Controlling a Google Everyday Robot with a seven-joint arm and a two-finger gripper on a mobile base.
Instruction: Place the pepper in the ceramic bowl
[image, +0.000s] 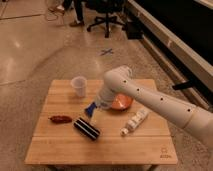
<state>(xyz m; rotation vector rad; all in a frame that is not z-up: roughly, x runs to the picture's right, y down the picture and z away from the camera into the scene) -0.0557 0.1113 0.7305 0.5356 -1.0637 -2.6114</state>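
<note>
The dark red pepper lies on the left part of the wooden table. The orange-red ceramic bowl sits right of the table's middle, and the white arm partly hides it. My gripper hangs at the end of the arm just left of the bowl, above a blue object. It is well to the right of the pepper and holds nothing that I can see.
A translucent white cup stands at the back left. A black ribbed block lies between the pepper and the gripper. A white bottle lies on its side right of centre. An office chair stands on the floor far behind.
</note>
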